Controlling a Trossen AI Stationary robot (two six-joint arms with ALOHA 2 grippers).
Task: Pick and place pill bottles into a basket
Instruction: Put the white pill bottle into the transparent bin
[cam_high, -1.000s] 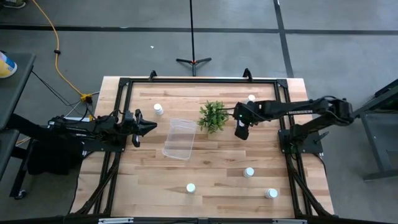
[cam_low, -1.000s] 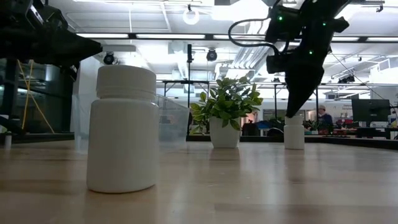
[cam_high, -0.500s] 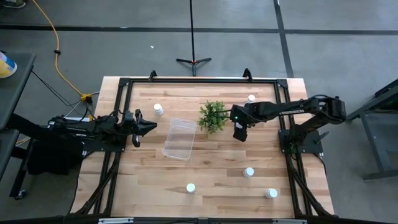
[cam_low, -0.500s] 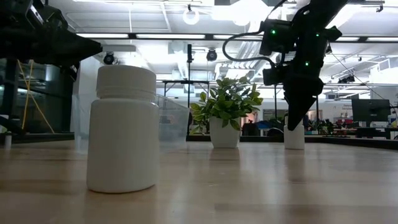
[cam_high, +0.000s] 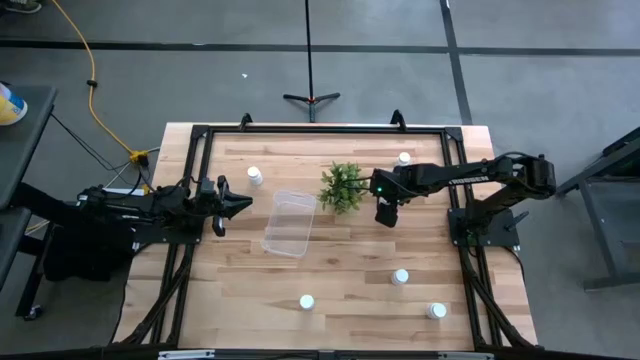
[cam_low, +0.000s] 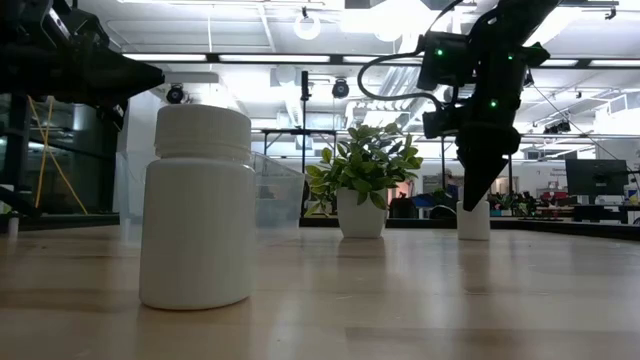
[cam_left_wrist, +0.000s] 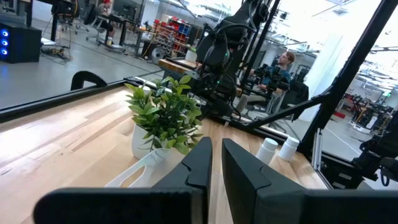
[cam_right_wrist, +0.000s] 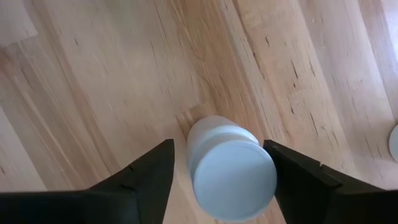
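Note:
The clear bin (cam_high: 288, 222) stands left of the table's middle, next to the small plant (cam_high: 343, 187). My right gripper (cam_high: 385, 214) points down, open, over a white pill bottle (cam_right_wrist: 230, 168). Its fingers stand on either side of the cap and I see no touch. That bottle stands upright on its base in the low view (cam_low: 473, 216). Other bottles stand upright at the far left (cam_high: 255, 174), far right (cam_high: 404, 158), near right (cam_high: 400, 277) (cam_high: 436, 311) and near middle (cam_high: 306, 301). My left gripper (cam_high: 238, 203) waits partly open, left of the bin.
The plant (cam_low: 365, 190) stands close to my right gripper, on its left. The black frame rail (cam_high: 452, 190) runs along the table's right side. The nearest bottle (cam_low: 197, 205) fills the left of the low view. Bare wood lies between the bin and the near bottles.
My right gripper has gone down toward the bottle below it, still pointing down. The bottles and the bin have not moved.

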